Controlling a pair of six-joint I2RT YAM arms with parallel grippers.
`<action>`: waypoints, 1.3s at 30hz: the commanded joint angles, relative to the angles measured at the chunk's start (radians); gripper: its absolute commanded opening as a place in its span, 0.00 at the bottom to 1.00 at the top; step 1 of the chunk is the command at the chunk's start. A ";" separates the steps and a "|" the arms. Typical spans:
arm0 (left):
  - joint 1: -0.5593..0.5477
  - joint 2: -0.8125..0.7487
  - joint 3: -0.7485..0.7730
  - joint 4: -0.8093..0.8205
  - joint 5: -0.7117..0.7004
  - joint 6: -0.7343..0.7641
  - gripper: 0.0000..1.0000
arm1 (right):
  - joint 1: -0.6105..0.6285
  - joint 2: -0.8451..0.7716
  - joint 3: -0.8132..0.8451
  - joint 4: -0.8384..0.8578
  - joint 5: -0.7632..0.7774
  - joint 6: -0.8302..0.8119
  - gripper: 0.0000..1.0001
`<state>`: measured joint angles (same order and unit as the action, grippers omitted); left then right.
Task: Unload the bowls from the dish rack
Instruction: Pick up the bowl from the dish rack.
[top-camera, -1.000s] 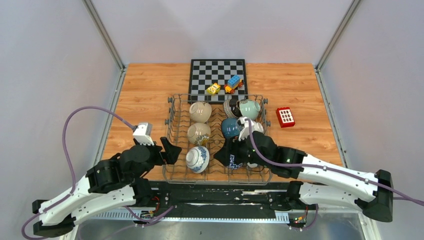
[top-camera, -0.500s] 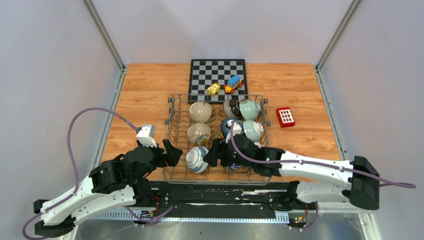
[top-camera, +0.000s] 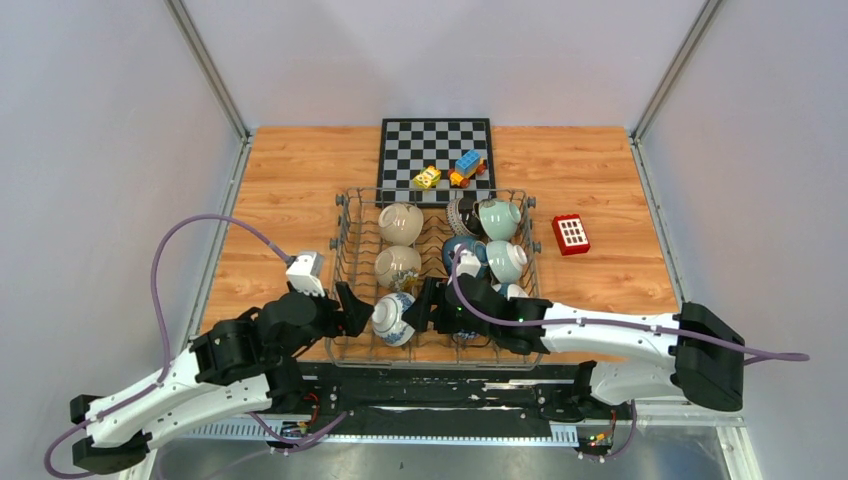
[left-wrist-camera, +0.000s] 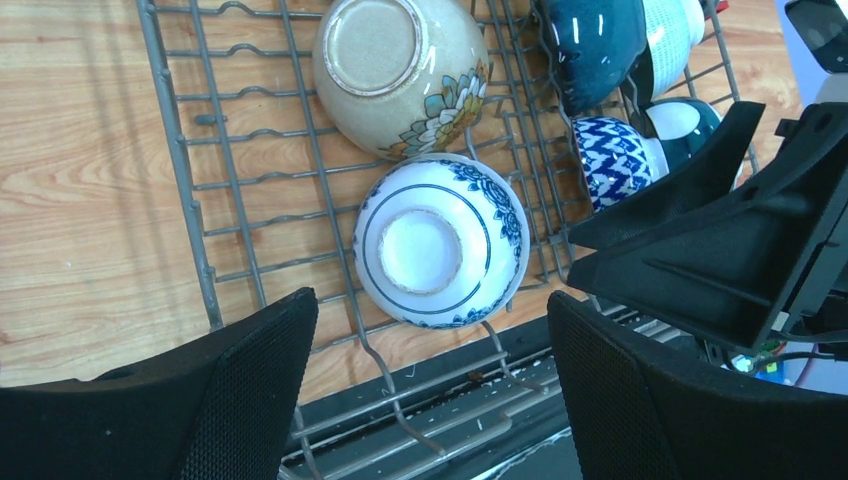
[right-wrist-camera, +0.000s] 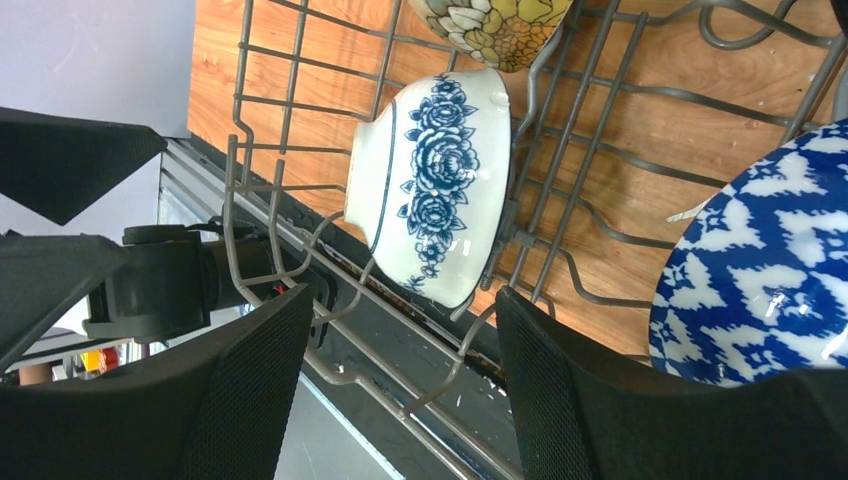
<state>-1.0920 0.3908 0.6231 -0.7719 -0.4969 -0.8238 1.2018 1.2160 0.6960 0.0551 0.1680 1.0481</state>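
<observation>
The grey wire dish rack (top-camera: 345, 250) holds several bowls. A blue-and-white floral bowl (top-camera: 394, 318) stands on its side at the rack's near left corner. It also shows in the left wrist view (left-wrist-camera: 441, 240) and the right wrist view (right-wrist-camera: 430, 215). My left gripper (top-camera: 352, 308) is open just left of it, with the jaws either side of the bowl in its wrist view (left-wrist-camera: 430, 310). My right gripper (top-camera: 425, 305) is open just right of it (right-wrist-camera: 402, 295). Two cream bowls (top-camera: 400, 223) (top-camera: 397, 265), a dark teal bowl (top-camera: 462, 255) and mint bowls (top-camera: 498, 218) sit farther back.
A blue zigzag-patterned bowl (right-wrist-camera: 760, 280) stands in the rack close to my right gripper. A chessboard (top-camera: 436, 140) with toy blocks (top-camera: 467, 167) lies behind the rack. A red block (top-camera: 571, 234) lies right of it. The rack's wire tines rise around the bowls.
My right gripper has moved slightly left, closer to the floral bowl. My left gripper has barely moved and is still at the rack's left edge beside the same bowl.
</observation>
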 joint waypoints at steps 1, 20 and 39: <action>-0.006 0.014 -0.020 0.040 0.019 -0.011 0.86 | 0.003 0.030 -0.018 0.044 0.035 0.045 0.71; -0.006 0.096 -0.073 0.136 0.085 -0.027 0.80 | -0.080 0.101 -0.084 0.214 -0.104 0.052 0.69; -0.006 0.140 -0.134 0.176 0.077 -0.060 0.73 | -0.116 0.164 -0.129 0.402 -0.263 0.046 0.63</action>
<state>-1.0920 0.5182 0.5053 -0.6277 -0.4126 -0.8665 1.0969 1.3674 0.5728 0.3889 -0.0429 1.1072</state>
